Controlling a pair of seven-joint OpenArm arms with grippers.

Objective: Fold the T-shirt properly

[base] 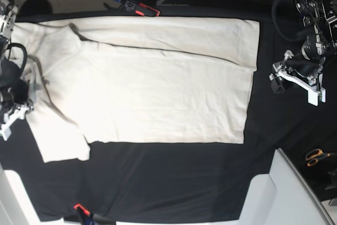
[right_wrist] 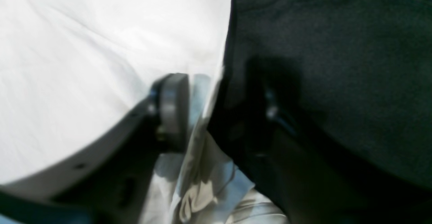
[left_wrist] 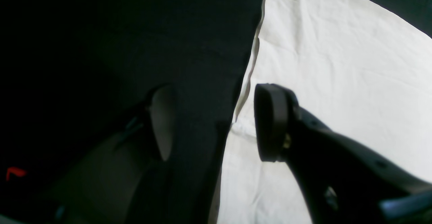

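Note:
The cream T-shirt (base: 158, 88) lies spread flat on the black surface, with its far long side folded over in a strip (base: 174, 32). My left gripper (base: 295, 82) hangs off the shirt's right edge. In the left wrist view it (left_wrist: 216, 122) is open, and the shirt's (left_wrist: 337, 65) edge runs between its fingers. My right gripper (base: 18, 110) is at the shirt's left side by a sleeve. In the right wrist view it (right_wrist: 221, 112) is open and straddles the shirt's (right_wrist: 84, 48) edge, with bunched cloth between the jaws.
Orange-handled scissors (base: 316, 156) lie at the right. A white panel (base: 284, 193) fills the bottom right corner. Red and blue tools (base: 139, 8) lie behind the shirt's far edge. A red clip (base: 79, 207) sits at the front edge. Cables run along the top right.

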